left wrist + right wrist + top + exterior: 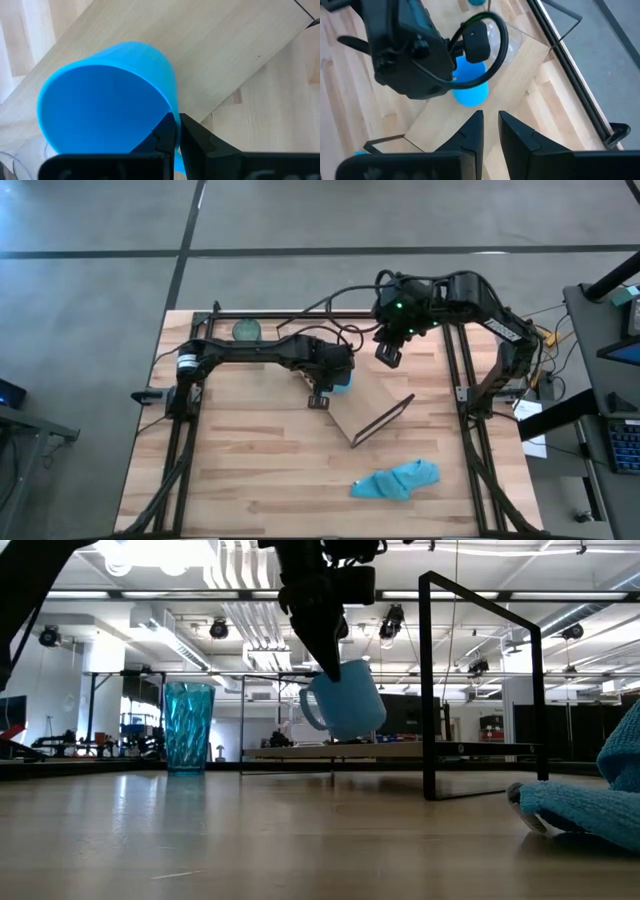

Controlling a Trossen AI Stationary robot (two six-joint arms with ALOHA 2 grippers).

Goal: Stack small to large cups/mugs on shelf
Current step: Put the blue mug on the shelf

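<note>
My left gripper [333, 380] hangs over the light-wood shelf [372, 405] and is shut on the bright blue mug [345, 700]. The mug's mouth faces the left wrist camera [107, 107]. A small clear glass cup [506, 40] stands on the shelf board just beside the mug. The teal-green tumbler [188, 727] stands upright on the table at the far left [247, 330]. My right gripper [490, 132] is raised near the table's far right [388, 352], open with nothing between its fingers. My left gripper pinches the mug's wall at the rim [175, 112], one finger inside the mouth and one outside. The fingers [322, 645] come from above, slanting down. The mug hangs tilted below them with its handle [311, 706] to one side, clear of the shelf board [340, 751].
The shelf's black wire end frame [480, 690] stands upright at its near right end [385, 420]. A crumpled blue cloth [398, 480] lies near the table's front right. Bare tabletop spreads at the front left [250, 470].
</note>
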